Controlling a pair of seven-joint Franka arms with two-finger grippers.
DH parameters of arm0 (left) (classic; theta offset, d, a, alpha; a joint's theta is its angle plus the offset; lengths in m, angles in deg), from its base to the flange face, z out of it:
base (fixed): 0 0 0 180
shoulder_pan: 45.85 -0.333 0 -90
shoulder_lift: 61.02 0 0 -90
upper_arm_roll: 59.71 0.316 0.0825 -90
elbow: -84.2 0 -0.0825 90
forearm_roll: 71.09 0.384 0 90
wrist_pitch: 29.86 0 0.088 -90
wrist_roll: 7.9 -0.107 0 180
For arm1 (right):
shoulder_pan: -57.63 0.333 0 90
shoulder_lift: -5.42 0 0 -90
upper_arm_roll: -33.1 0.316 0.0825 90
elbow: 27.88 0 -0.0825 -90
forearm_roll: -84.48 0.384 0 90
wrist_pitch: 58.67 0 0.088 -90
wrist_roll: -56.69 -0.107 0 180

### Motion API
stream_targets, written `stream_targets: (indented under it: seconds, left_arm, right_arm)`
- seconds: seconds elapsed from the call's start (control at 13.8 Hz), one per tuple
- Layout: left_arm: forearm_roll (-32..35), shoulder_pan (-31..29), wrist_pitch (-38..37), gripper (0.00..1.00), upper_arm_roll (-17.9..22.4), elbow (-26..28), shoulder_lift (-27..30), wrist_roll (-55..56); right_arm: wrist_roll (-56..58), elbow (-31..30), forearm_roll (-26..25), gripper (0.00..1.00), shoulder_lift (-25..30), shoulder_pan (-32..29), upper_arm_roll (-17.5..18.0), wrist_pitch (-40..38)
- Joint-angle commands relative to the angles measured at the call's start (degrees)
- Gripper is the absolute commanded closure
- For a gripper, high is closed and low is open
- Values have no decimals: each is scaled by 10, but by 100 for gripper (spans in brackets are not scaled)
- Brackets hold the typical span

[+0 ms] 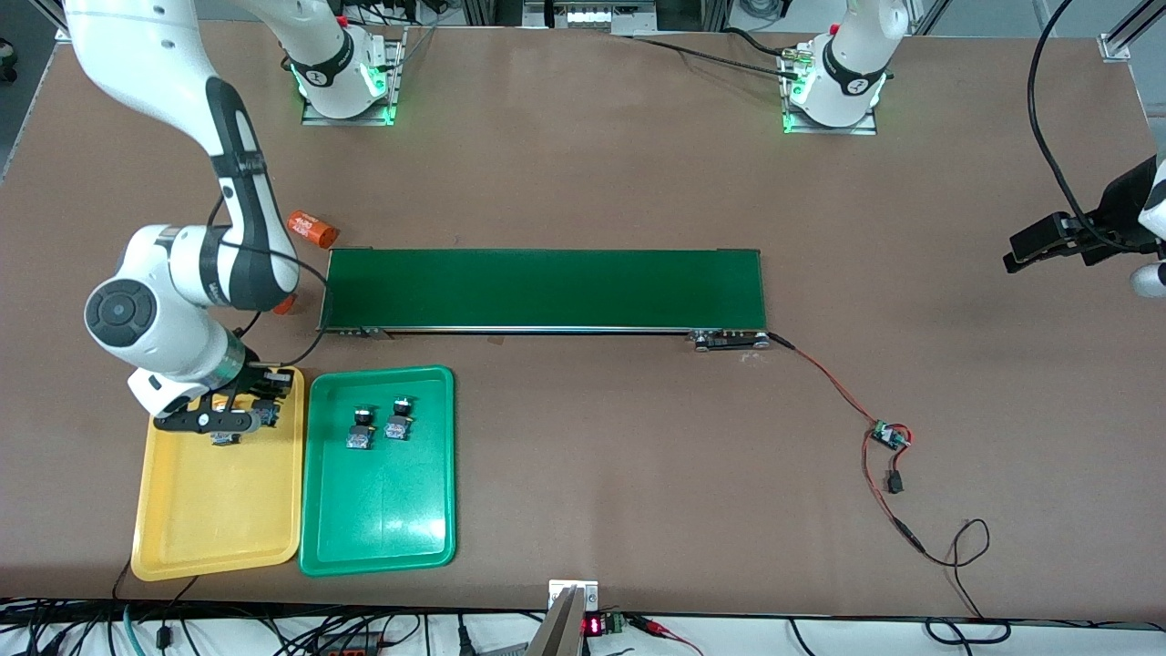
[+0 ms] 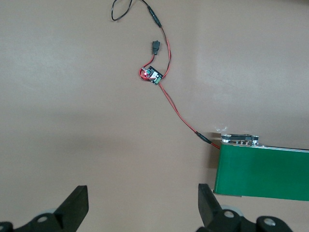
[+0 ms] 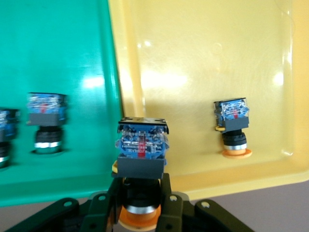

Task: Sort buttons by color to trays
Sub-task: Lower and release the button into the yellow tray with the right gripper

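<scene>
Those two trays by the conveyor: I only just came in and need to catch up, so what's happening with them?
The right gripper is shut on a yellow-orange button and holds it over the yellow tray. Another yellow-orange button already sits in that tray. Two green buttons sit side by side in the green tray. The left gripper is open and waits over bare table near the conveyor belt's end. Sorting looks almost finished.

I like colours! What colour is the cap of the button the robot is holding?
Orange. The right gripper holds that button; the right wrist view shows it best.
</scene>
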Motion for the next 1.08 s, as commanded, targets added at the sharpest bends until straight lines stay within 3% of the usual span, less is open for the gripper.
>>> stream_targets:
  seconds: [0.0,0.43,0.58,0.65,0.94,1.01]
  left_arm:
    - [-3,-2,-4,0,-1,-1,5,-9]
    - [-3,-2,-3,0,-1,-1,5,-9]
    - [-3,-1,-3,0,-1,-1,5,-8]
    - [-3,-2,-3,0,-1,-1,5,-9]
    - [-3,-1,-3,0,-1,-1,5,-9]
    - [-3,-1,-3,0,-1,-1,5,-9]
  right_arm:
    - [8,30,0,86,-53,-17,6,39]
    - [37,30,2,84,-82,-42,7,102]
    - [37,30,6,70,-81,-43,7,102]
    - [37,30,7,40,-81,-43,7,102]
    - [32,30,7,0,-79,-38,8,102]
    - [33,30,7,0,-77,-37,9,102]
